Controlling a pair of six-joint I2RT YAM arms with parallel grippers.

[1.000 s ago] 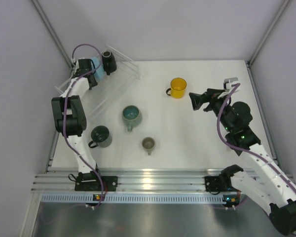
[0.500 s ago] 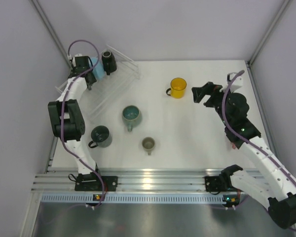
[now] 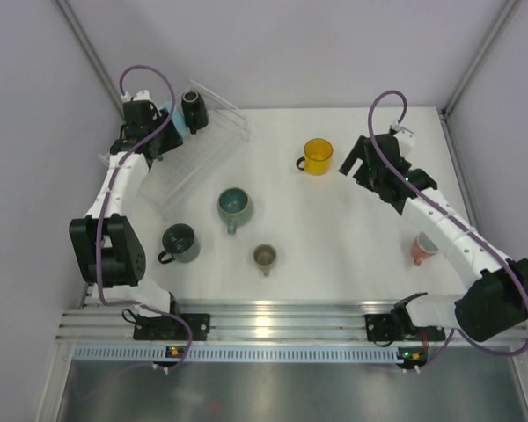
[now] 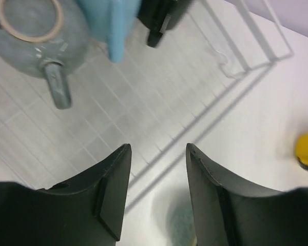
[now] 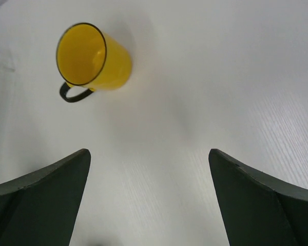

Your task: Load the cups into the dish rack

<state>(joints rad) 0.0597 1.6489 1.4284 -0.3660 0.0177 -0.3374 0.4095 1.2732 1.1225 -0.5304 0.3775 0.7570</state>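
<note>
Right gripper, fingers spread wide and empty, above the table, with the yellow cup upright just beyond it. Nearest the arm bases: small olive cup, salmon pink cup, dark green cup; farther, teal cup. Far left: left gripper, moderately parted and empty, over the dish rack, which holds a grey-blue cup, a light blue cup and a black cup.

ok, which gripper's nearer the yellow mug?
Right. The right gripper hangs open just right of the yellow mug; the left gripper is far off, over the rack at back left.
</note>
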